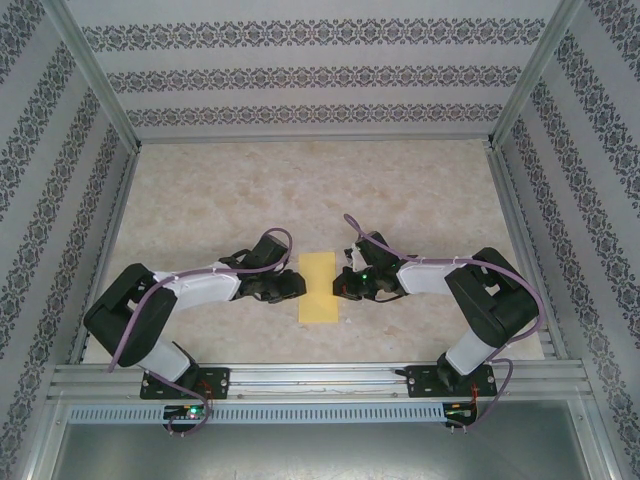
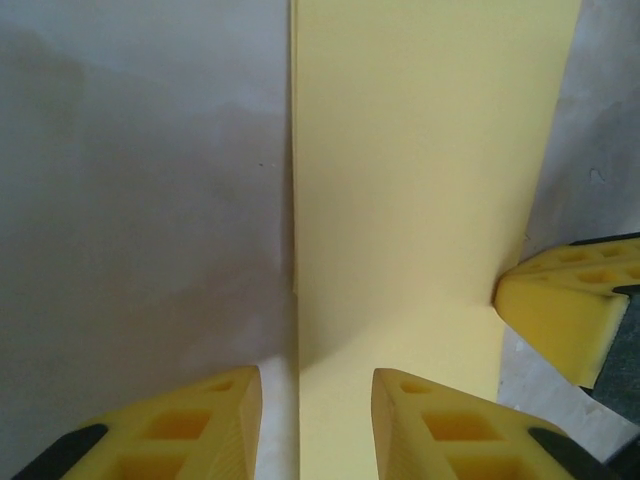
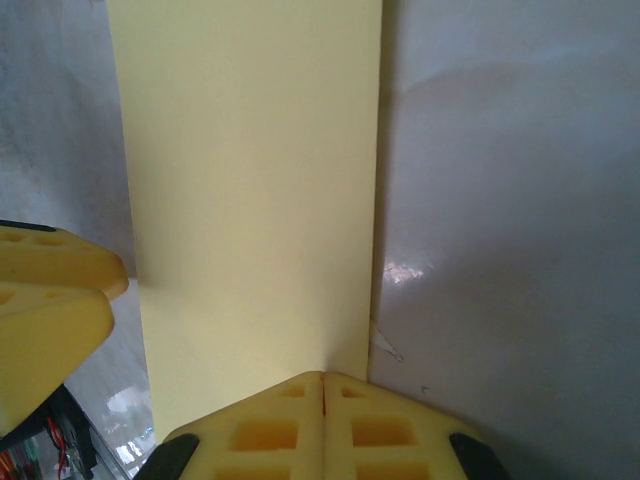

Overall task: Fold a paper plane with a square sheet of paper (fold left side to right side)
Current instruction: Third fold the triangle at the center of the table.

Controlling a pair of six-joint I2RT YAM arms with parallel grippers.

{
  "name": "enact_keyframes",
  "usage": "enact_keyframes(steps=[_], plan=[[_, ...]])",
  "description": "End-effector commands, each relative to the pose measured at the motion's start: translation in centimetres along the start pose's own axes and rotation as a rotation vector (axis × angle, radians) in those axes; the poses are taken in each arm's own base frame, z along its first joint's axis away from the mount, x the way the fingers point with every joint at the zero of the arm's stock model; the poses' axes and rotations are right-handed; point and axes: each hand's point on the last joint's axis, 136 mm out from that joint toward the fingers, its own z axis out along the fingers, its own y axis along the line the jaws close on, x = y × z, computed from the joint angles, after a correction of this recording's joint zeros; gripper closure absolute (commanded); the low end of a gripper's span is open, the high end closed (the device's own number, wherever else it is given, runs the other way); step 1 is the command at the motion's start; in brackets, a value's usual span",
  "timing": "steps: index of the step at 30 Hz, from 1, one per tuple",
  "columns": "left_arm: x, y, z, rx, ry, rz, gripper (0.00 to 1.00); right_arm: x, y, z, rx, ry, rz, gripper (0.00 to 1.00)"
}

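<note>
Marbled beige table (image 1: pixel 200 200) is spreading out under and all round the yellow sheet (image 1: pixel 320 287). The sheet is lying flat on it as a narrow rectangle, its long sides running away from the arm bases. Left arm (image 1: pixel 190 290) is reaching in toward the sheet's left long edge, and right arm (image 1: pixel 470 290) is reaching in toward its right long edge. Left gripper (image 1: pixel 296 285) is sitting at the sheet's left edge, about mid-length. In the left wrist view its yellow fingers (image 2: pixel 215 420) are standing apart with a modest gap. One is hanging over bare table just off the sheet, the other over the sheet itself, and the sheet's edge is running up between them; the gripper is holding nothing. Right gripper (image 1: pixel 345 283) is sitting opposite, at the sheet's right edge. In the right wrist view its two fingers (image 3: pixel 270 430) are pressing together with no gap, tips over the sheet's right margin. Whether those tips are touching the paper I cannot tell. Seen from the left wrist, a right-gripper fingertip (image 2: pixel 560 310) is meeting the sheet's right edge.
</note>
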Motion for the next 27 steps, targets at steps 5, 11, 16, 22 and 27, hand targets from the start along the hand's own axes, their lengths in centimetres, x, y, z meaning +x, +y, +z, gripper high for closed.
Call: enact_keyframes(steps=[5, 11, 16, 22, 27], plan=[[-0.5, -1.4, 0.7, 0.084, 0.011, -0.033, 0.69, 1.1, -3.1, 0.7, 0.114, 0.031, 0.033, 1.00], [-0.4, -1.4, 1.0, 0.090, 0.013, -0.044, 0.70, 1.0, -3.0, 0.7, 0.109, 0.032, 0.030, 1.00], [-0.5, -0.9, 0.6, 0.060, 0.000, -0.051, 0.69, 1.0, -3.0, 0.7, 0.109, 0.032, 0.029, 1.00], [-0.5, 0.8, -0.5, -0.026, -0.037, -0.097, 0.66, 1.1, -3.1, 0.7, 0.113, 0.033, 0.031, 1.00], [-0.1, 1.0, -0.4, -0.014, -0.033, -0.128, 0.67, 1.1, -3.2, 0.8, 0.114, 0.038, 0.029, 1.00]])
